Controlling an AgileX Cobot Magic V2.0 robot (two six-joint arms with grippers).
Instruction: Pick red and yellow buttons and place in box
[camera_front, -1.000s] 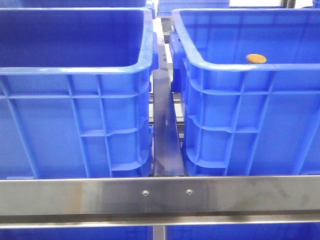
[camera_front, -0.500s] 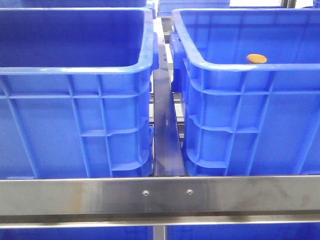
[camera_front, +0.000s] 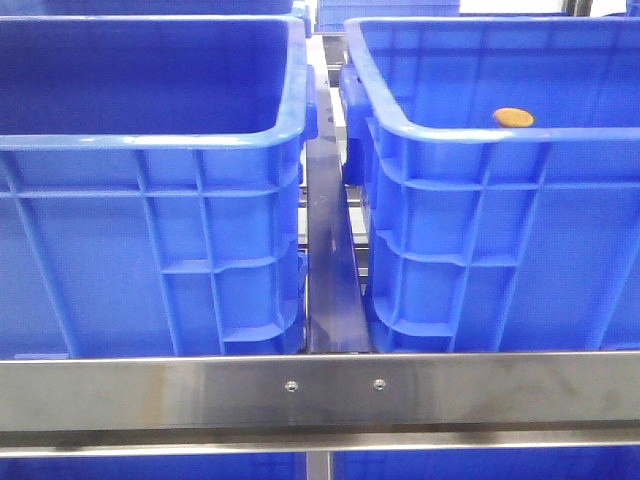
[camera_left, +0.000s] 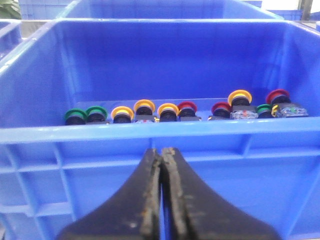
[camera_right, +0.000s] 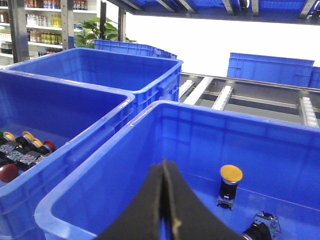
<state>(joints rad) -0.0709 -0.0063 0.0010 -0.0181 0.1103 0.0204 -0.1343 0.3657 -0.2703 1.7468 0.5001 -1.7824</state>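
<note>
Buttons (camera_left: 145, 111) mostly wait in the left crate (camera_left: 150, 132), one yellow (camera_right: 231, 173) boxed, both grippers (camera_left: 161, 190) (camera_right: 165, 200) closed, empty.

Both crates are a strong plain blue, the left crate (camera_front: 150, 200) and the right box (camera_front: 500, 220) alike. The buttons (camera_left: 145, 107) show green, yellow and red caps on black bodies. One yellow button (camera_right: 231, 173) stands apart. The left hand (camera_left: 162, 200) is black, scuffed pale along its edges.
</note>
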